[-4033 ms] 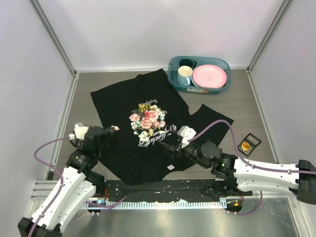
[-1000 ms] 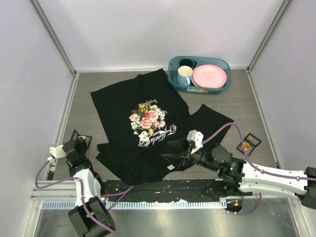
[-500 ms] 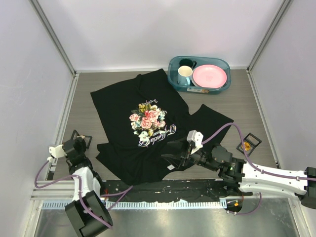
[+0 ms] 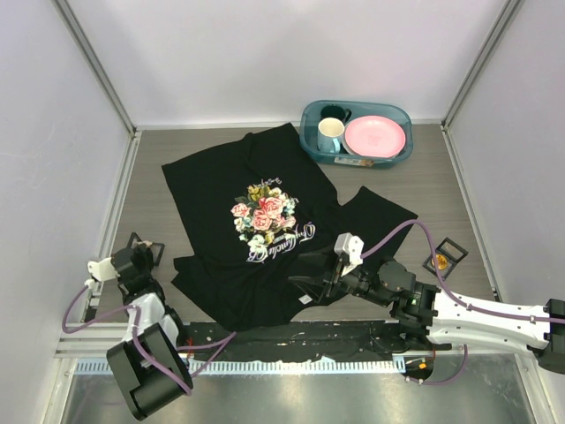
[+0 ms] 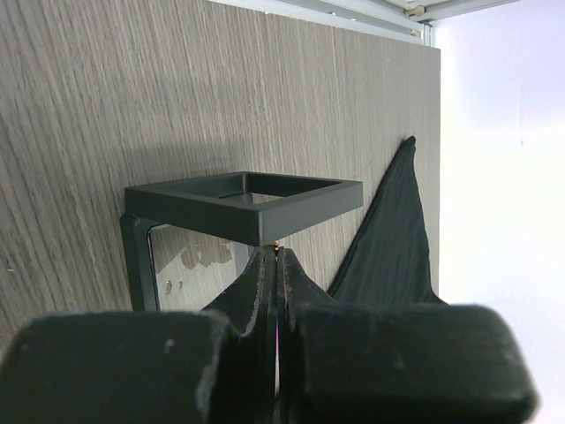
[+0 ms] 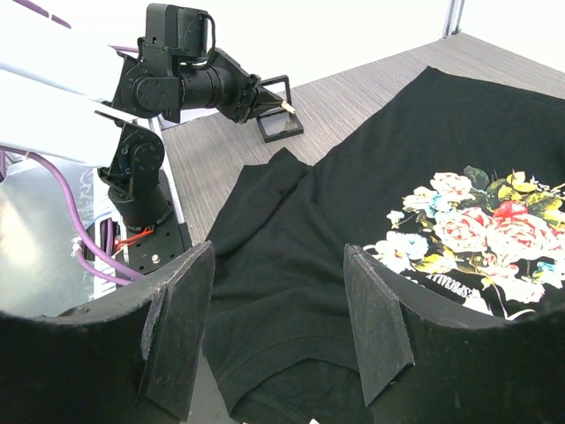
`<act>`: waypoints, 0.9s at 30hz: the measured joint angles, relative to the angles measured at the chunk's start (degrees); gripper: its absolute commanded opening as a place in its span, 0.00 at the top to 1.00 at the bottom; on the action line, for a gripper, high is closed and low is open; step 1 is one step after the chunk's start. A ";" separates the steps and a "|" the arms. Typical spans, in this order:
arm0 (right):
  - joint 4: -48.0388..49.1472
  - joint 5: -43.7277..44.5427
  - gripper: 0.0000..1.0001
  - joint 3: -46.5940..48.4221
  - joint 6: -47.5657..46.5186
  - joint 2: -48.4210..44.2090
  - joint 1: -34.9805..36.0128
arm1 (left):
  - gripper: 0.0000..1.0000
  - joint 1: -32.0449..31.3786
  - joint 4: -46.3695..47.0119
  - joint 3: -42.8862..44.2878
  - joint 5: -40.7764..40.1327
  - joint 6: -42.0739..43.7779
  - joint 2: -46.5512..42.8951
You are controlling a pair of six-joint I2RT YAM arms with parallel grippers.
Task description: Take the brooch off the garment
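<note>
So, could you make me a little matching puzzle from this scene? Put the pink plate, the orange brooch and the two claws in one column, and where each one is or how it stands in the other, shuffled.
Things
1. pink plate
2. brooch
3. left claw
4. right claw

Places and states
A. open, over the black T-shirt
B. in the teal tub
C. shut, at the small open case on the left
D. off the shirt, in the small black case on the right

Pairs: 1-B, 2-D, 3-C, 4-A
</note>
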 measured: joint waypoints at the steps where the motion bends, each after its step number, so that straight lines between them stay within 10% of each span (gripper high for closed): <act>1: 0.00 0.00 0.35 0.00 0.00 0.00 0.00 | 1.00 0.02 0.17 0.00 0.02 -0.02 0.00; 27: 0.00 -0.63 0.35 -0.28 0.15 -0.87 0.00 | 1.00 0.04 -4.28 -0.02 -0.81 -0.02 -2.32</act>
